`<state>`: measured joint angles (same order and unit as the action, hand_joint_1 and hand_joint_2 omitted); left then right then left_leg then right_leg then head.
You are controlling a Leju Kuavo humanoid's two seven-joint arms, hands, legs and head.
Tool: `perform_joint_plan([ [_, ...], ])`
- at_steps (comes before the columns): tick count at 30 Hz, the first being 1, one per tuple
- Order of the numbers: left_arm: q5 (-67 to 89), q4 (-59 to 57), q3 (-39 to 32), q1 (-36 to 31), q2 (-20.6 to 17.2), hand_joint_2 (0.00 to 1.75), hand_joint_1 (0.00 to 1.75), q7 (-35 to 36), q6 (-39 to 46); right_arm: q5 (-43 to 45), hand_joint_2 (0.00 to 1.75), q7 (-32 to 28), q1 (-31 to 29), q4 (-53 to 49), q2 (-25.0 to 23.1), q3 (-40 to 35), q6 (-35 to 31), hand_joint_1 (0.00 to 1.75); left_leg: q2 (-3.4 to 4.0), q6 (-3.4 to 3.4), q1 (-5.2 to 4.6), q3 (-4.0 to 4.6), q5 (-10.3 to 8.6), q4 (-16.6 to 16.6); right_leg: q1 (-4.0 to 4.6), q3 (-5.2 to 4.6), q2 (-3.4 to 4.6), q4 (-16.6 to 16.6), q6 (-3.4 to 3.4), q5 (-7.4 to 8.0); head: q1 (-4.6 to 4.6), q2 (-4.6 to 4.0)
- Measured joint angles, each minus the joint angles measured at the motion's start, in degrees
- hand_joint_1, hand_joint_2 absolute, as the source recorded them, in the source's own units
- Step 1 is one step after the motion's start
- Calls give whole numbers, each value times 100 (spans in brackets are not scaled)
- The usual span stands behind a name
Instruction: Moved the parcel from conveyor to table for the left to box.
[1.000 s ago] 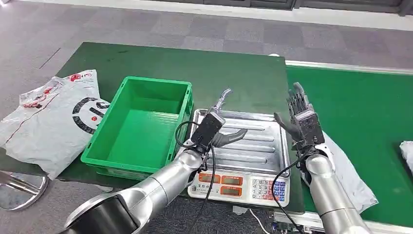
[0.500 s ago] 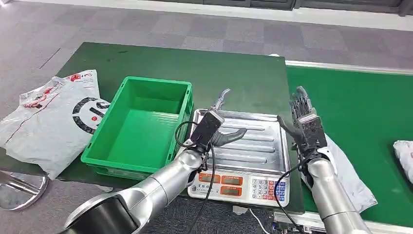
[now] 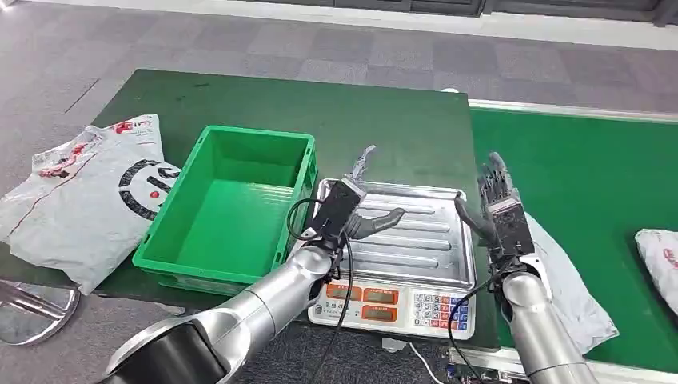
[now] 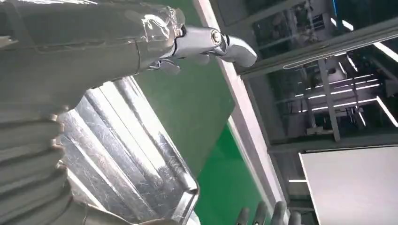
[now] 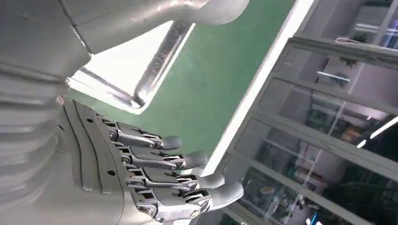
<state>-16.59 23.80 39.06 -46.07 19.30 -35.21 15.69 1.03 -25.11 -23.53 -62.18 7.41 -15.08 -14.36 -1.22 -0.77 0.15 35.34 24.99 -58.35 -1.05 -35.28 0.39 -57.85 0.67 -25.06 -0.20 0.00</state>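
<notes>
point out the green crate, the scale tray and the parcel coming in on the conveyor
green crate (image 3: 232, 210), head view, bare inner floor
scale tray (image 3: 420, 240), head view, ribbed metal surface
parcel (image 3: 660, 254), head view, white wrapping at the conveyor's right edge

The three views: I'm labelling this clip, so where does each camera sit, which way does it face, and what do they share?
Head view: high on the body, looking forward and down at the green plastic crate, ribbed steel scale tray and both arms.
Left wrist view: behind the left hand, looking across the tray to glass walls.
Right wrist view: behind the right hand, its fingers spread, facing the same walls.
Shared: all three show the tray.
</notes>
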Motion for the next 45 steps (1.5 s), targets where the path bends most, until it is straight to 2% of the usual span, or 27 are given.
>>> perform_joint_plan([
  [8, -485, 42, 380, 7, 0, 175, 0, 46, 103, -855, 175, 135, 437, -164, 0, 400, -485, 0, 1, 4, -2, 1, 3, 0, -2, 1, 0, 1, 1, 0, 0, 0],
  [16, -623, 46, 666, 11, 0, 175, 0, 61, 157, -1381, 175, 142, 451, -11, 9, 830, -911, 0, 1, 5, -2, 0, 3, -1, -3, 1, -1, 1, 1, 0, 0, 0],
  [26, -666, 48, 791, 15, 0, 175, 0, 54, 162, -1475, 175, 138, 559, 15, 35, 1169, -948, 0, 4, 5, -2, 0, 4, -1, -3, -1, 2, 1, 1, -1, 0, 0],
  [40, -675, 48, 795, 15, 0, 175, 0, 54, 160, -1493, 175, 142, 564, 15, 37, 1233, -953, 0, 4, 5, -3, 0, 4, -1, -3, 0, 2, 1, 1, 0, 0, 0],
  [45, -741, 39, 795, 15, 0, 175, 0, -9, 160, -1825, 175, 216, 662, 0, 46, 1338, -1150, 0, 2, 5, -3, 0, 4, -1, -3, 0, 0, 1, 1, -1, 0, 0],
])
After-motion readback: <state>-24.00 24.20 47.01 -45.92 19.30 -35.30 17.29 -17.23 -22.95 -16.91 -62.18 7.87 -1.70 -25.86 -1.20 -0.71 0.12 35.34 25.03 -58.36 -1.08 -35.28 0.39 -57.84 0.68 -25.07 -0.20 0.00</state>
